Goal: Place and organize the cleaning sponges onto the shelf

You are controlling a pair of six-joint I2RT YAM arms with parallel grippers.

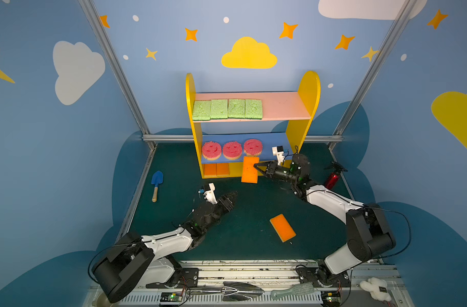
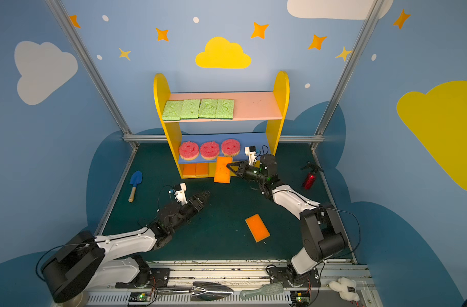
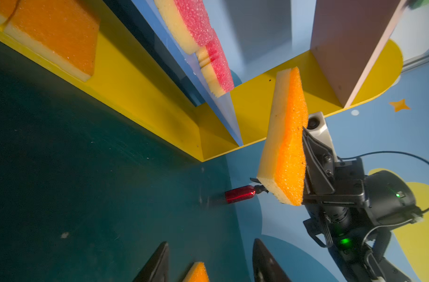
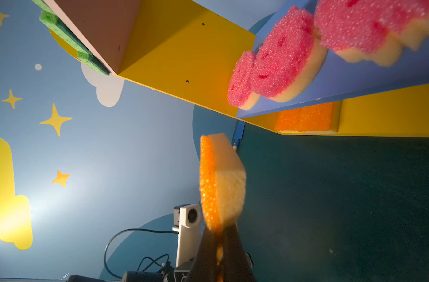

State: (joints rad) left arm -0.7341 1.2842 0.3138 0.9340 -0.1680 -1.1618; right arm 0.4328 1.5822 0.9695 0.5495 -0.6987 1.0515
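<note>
The yellow shelf (image 1: 308, 90) stands at the back of the mat. Several green sponges (image 1: 227, 109) lie in a row on its pink top board. Three pink smiley sponges (image 1: 232, 150) sit on the blue board, and two orange ones (image 1: 216, 169) on the base. My right gripper (image 1: 255, 166) (image 4: 220, 232) is shut on an orange sponge (image 1: 249, 170) (image 4: 223, 180), held on edge before the bottom tier. Another orange sponge (image 1: 282, 227) lies flat mid-mat. My left gripper (image 1: 233, 195) (image 3: 211, 241) hovers open and empty over the mat; a corner of an orange sponge (image 3: 197, 272) shows between its fingers, untouched.
A blue trowel (image 1: 156, 183) lies by the left wall. A red spray bottle (image 1: 333, 178) stands at the right of the mat, beside the right arm. A metal trowel (image 1: 240, 291), a brush (image 1: 293, 291) and a white plush (image 1: 375, 288) rest on the front rail.
</note>
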